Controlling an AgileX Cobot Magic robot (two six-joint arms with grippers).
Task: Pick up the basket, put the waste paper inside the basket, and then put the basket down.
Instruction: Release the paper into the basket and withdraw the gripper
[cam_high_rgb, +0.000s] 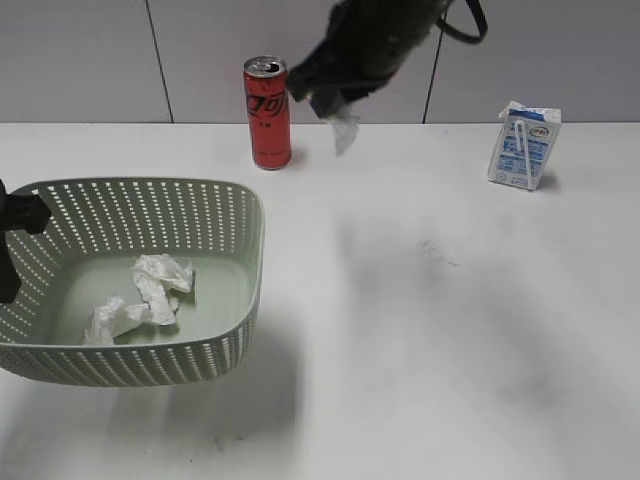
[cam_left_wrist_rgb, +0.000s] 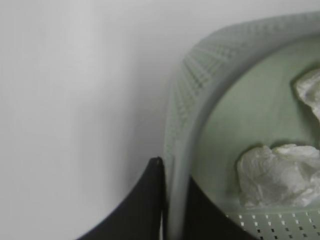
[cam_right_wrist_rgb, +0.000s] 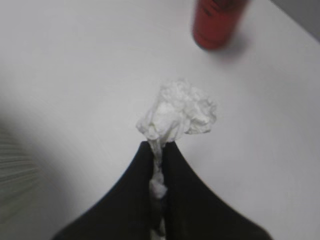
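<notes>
Behind the white, faintly smudged desk (cam_high_rgb: 420, 330) a grey panelled wall (cam_high_rgb: 80, 60) is seen. Toward the desk's near left, the pale sage-green perforated plastic basket (cam_high_rgb: 215, 215) is gripped at its left rim by the left pincer (cam_left_wrist_rgb: 162, 200), whose fingers are closed on either side of the wall. Two crumpled white tissue wads (cam_high_rgb: 160, 280) are seen lying inside the basket. Beyond the basket, near the wall, a red drink can (cam_high_rgb: 267, 112) is set upright. Just right of that can, a third crumpled white tissue wad (cam_right_wrist_rgb: 177, 112) is held pinched in the closed right pincer (cam_right_wrist_rgb: 159, 150), above the desk. Far right of the basket, a blue-and-white milk carton (cam_high_rgb: 524, 146) is placed.
</notes>
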